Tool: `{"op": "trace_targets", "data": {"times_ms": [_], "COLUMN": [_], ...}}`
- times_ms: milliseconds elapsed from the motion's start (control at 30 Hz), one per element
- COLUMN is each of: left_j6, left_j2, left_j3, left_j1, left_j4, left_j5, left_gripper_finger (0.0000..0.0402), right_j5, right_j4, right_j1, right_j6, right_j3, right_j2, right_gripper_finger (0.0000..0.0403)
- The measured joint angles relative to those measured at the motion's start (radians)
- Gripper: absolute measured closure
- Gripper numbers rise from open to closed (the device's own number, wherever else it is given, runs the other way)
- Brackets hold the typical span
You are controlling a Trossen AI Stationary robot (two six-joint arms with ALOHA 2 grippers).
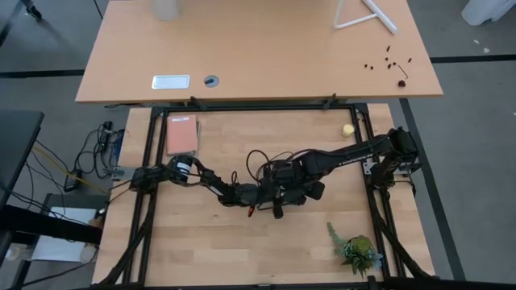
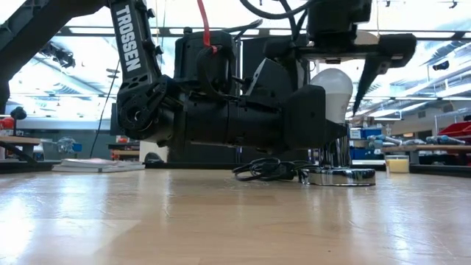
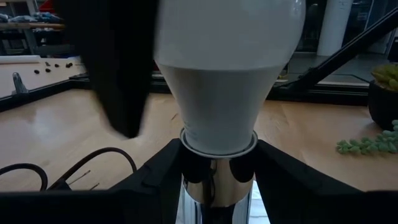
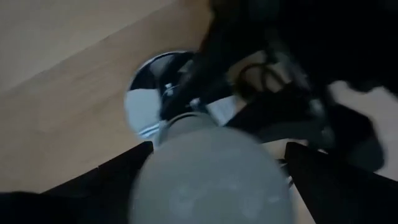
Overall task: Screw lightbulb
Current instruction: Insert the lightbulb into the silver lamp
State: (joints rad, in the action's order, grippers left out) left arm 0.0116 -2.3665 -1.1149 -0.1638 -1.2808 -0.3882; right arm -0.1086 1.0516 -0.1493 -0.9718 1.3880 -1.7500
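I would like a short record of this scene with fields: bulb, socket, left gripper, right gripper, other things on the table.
bulb: white lightbulb upright, its screw end in the socket
socket: shiny round socket base on the wooden table, black cord beside it
left gripper: left gripper clamped on the socket stem under the bulb
right gripper: right gripper above the bulb, fingers open either side of it
other things: yellow cylinder, green plant, pink book

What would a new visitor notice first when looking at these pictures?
First, the white lightbulb standing upright in the chrome socket at mid-table, where both arms meet. The left gripper is closed on the socket's neck just under the bulb, and the right gripper hangs over the bulb from above, fingers wide on either side of it. Farther off, a green plant lies near the table's front right corner.
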Motion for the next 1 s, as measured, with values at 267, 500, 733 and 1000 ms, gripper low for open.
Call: {"op": "trace_targets", "data": {"times_ms": [267,500,733,1000], "left_j6": [0.003,0.003,0.003,0.008], "left_j2": [0.001,0.001,0.001,0.002], "left_j3": [0.000,0.000,0.000,0.000], "left_j1": [0.000,0.001,0.001,0.000], "left_j4": [-0.001,-0.001,0.000,0.008], "left_j5": [-0.001,-0.001,0.001,-0.008], "left_gripper_finger": [0.0224,0.0224,0.0224,0.0224], "right_j5": [0.011,0.026,0.025,0.059], "right_j4": [-0.017,0.011,0.025,0.029], "right_j1": [0.013,0.013,0.013,0.009], "right_j6": [0.023,0.030,0.139,0.449], "right_j3": [-0.001,0.000,0.000,0.000], "right_j2": [0.000,0.000,0.000,0.000], "right_gripper_finger": [0.0047,0.0125,0.0141,0.0121]}}
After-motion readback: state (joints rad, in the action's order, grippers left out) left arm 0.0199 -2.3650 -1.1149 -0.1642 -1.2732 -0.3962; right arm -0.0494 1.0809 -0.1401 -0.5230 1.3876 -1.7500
